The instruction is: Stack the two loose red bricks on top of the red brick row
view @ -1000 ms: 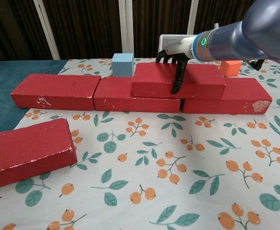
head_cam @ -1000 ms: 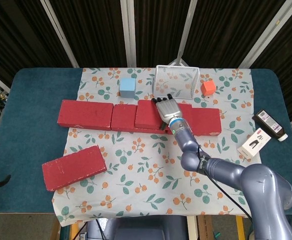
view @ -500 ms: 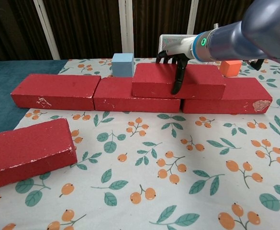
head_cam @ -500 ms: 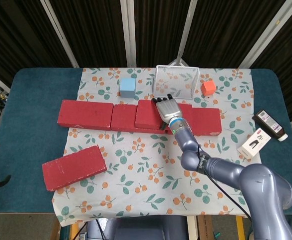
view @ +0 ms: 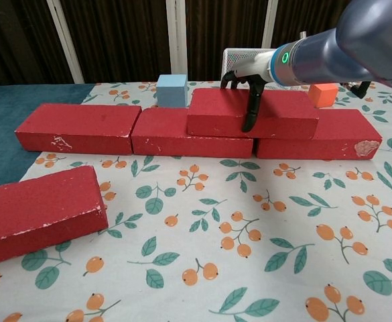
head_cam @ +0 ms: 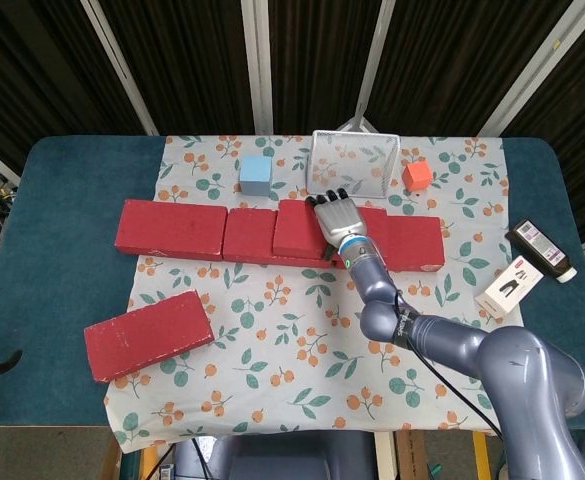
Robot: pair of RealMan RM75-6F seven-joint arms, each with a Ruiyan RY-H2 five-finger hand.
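Fingers (view: 251, 111) of the right hand (head_cam: 337, 217) wrap over the stacked red brick (view: 249, 112), thumb down its front face, gripping it. That brick lies flat on the red brick row (head_cam: 182, 228), long axis running left-right along the row, over the middle-right joint. Second loose red brick (head_cam: 147, 334) lies on the tabletop (head_cam: 52, 250), front-left, angled slightly.

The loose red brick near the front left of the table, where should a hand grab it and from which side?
Judging by its pose, take the loose red brick from above, across its narrow width at mid-length. It lies flat and slightly angled with both long faces free, apart from the brick row.
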